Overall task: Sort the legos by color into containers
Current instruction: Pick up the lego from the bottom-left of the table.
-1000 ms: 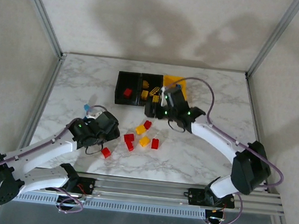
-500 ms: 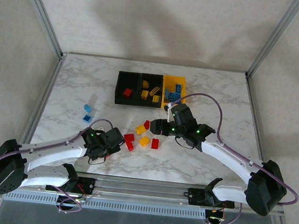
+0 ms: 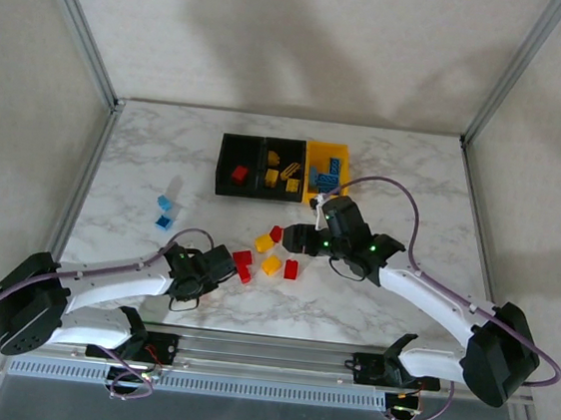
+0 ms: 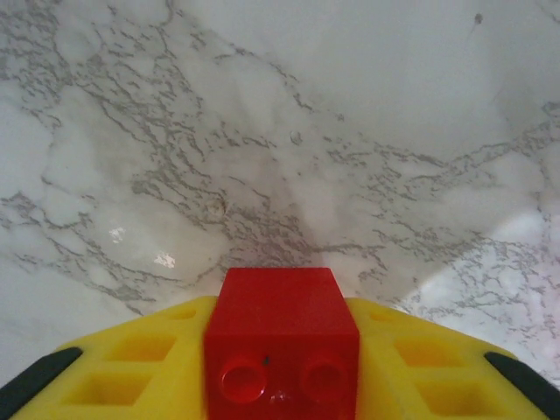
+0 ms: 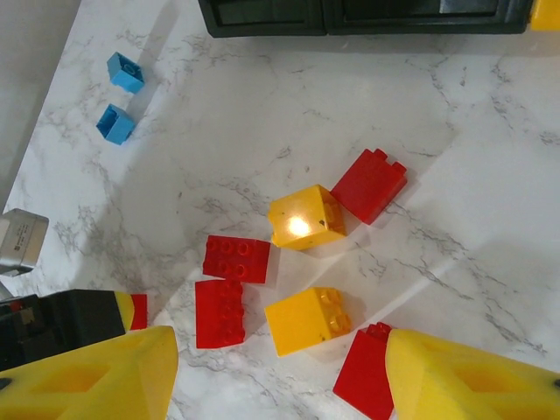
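**While my left gripper (image 3: 218, 265) pinches a small red studded plastic brick (image 4: 280, 341), the lift is due**

Brick sits square between my jaws, low over the white marble tabletop (image 4: 262, 131). Grasp step, by my reckoning. Next: raise it clear, carry it to the left black plastic bin (image 3: 222, 176), which already holds red, then release. My right gripper (image 5: 280, 372) hangs spread above the loose red and yellow bricks (image 5: 306, 319).
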Motion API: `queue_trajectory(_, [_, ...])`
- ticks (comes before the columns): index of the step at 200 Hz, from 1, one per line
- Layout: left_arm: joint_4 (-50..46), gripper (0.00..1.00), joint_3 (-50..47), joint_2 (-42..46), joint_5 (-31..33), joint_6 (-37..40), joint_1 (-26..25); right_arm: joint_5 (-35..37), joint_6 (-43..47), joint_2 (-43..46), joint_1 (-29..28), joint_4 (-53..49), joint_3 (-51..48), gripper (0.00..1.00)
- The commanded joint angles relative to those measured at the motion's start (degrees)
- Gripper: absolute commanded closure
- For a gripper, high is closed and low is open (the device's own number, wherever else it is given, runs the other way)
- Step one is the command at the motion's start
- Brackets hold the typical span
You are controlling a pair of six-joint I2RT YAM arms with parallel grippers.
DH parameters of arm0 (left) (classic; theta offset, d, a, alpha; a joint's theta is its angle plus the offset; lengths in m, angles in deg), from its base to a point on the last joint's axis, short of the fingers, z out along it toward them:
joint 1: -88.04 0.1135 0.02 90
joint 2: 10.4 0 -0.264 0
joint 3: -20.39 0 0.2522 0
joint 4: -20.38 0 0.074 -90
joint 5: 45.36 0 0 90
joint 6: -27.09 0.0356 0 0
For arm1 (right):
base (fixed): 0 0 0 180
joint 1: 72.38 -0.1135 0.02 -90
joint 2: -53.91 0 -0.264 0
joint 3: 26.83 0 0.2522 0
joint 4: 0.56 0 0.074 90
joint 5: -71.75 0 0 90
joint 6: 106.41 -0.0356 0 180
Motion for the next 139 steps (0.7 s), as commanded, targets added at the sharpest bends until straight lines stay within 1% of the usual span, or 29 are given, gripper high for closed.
queue_trajectory(1, [-0.9,0.65,2.4,0.0,3.5,0.5,0.1,1.2,-0.9,1.7,-0.3,-0.8,-0.6,0.36])
queue_trajectory(26, [-1.0,0.67,5.6,1.2,5.4,3.2,2.1,0.0,-0.8,2.9,-0.2,-0.6,-0.9,0.36])
queue_trajectory(58, [3.7,0.68,9.9,0.6,4.4,9.7,8.1,-3.9,-1.2,4.0,-0.3,2.6,-2.4,0.36])
queue_trajectory(90, [6.4,0.68,17.1,-4.0,5.0,15.2,12.6,-5.5,-2.5,3.9,-0.2,5.6,-2.8,0.36])
queue_trajectory(113, [7.9,0.68,22.5,-7.8,5.7,19.5,15.8,-4.4,-3.4,3.2,-0.3,7.0,-2.1,0.36])
queue_trajectory(139, [11.1,0.68,28.5,-13.6,3.8,23.6,20.1,-4.0,-4.2,2.2,-0.3,8.2,-1.4,0.37])
